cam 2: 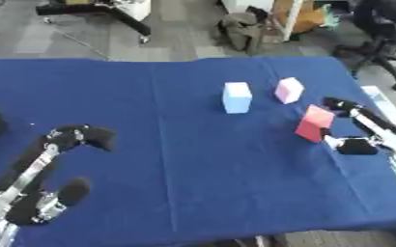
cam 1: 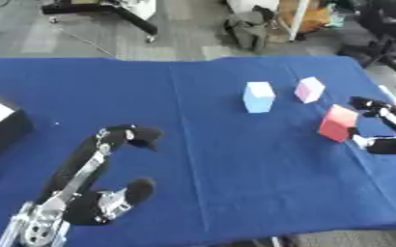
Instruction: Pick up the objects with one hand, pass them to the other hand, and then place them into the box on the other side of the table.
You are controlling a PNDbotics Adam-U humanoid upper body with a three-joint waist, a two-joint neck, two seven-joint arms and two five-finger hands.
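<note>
Right hand (cam 2: 353, 125) is open just beside the red block (cam 2: 314, 123) near the desk's (cam 1: 218, 159) right edge. Pink block (cam 1: 309, 89) and pale blue block (cam 1: 258, 97) stand just beyond. Left hand (cam 1: 108, 166) hangs relaxed, released, beside the box (cam 1: 3, 126).

Grey floor (cam 1: 91, 38) beyond the blue table (cam 1: 218, 173); black office chair (cam 1: 387, 29) at far right

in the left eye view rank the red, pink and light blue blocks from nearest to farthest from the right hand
1. Red block: just in front of the right hand's thumb and fingers, at the table's right edge.
2. Pink block: just beyond the red one, farther back.
3. Light blue block: farthest, left of the pink one, toward the table's middle.
</note>
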